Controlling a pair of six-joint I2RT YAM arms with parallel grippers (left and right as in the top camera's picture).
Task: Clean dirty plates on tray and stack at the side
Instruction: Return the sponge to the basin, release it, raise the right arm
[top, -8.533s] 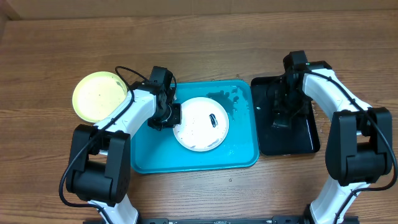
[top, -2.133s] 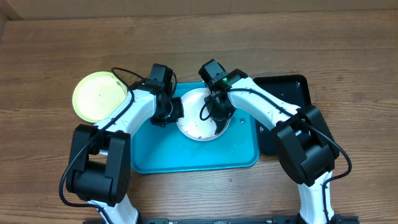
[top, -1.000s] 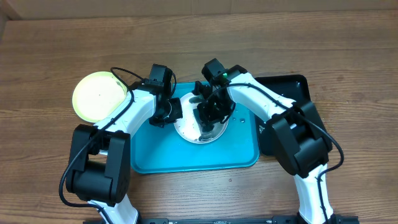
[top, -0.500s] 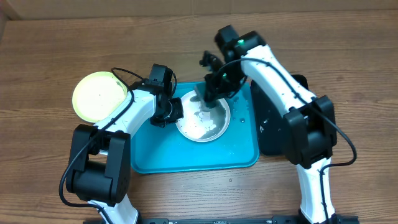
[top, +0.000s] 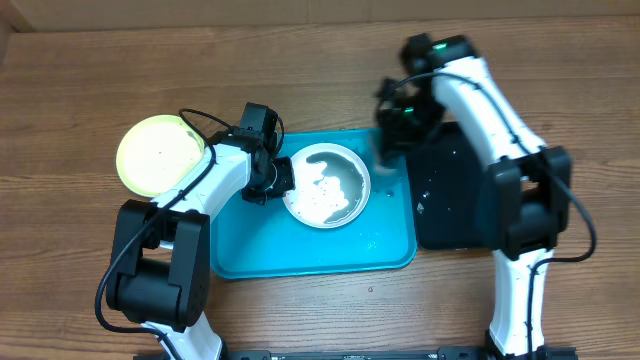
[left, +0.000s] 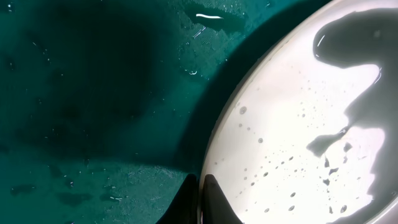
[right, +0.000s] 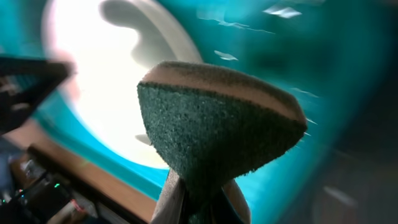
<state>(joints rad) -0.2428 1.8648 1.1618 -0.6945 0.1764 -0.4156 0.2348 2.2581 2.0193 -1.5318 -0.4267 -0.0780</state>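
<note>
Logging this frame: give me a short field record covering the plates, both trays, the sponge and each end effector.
wet plate: flat in the turquoise tray, white centre partly under a grey film
lime-green plate: on the table, left of the turquoise tray, apart from it
left end effector: shut on the wet plate's left rim
right end effector: shut on a green sponge, held over the turquoise tray's far right corner, off the wet plate
black tray: right of the turquoise tray

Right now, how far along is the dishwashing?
Done: a lime-green plate sits beside the turquoise tray, looking clean. In hand: the left gripper pinches the rim of a wet white plate on the tray; the right gripper holds a green sponge off it. Left: stacking that plate.
</note>
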